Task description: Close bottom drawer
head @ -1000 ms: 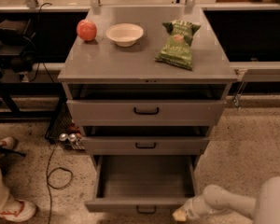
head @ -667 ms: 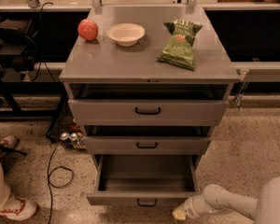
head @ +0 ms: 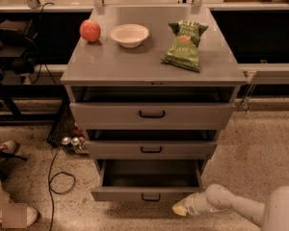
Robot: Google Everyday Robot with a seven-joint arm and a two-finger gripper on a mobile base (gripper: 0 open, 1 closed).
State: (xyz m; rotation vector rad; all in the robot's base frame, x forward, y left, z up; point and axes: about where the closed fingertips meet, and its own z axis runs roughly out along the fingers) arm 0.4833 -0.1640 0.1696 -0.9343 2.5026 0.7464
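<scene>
The bottom drawer (head: 149, 193) of the grey metal cabinet (head: 152, 69) stands pulled out, its shallow tray empty and its small black handle (head: 151, 198) facing me. My gripper (head: 182, 208) is low at the drawer's right front corner, just below and to the right of the front panel, at the end of my white arm (head: 241, 208) that comes in from the lower right. The middle drawer (head: 151, 149) and the top drawer (head: 151, 113) sit slightly out from the frame.
On the cabinet top lie a red apple (head: 90, 31), a white bowl (head: 129, 35) and a green chip bag (head: 185, 46). Cans (head: 71, 141) and a black cable (head: 58, 179) lie on the speckled floor to the left. A person's shoes (head: 9, 148) show at the left edge.
The view has come no closer to the cabinet. The bottom drawer looks pushed in somewhat, and my gripper stays at its right front corner.
</scene>
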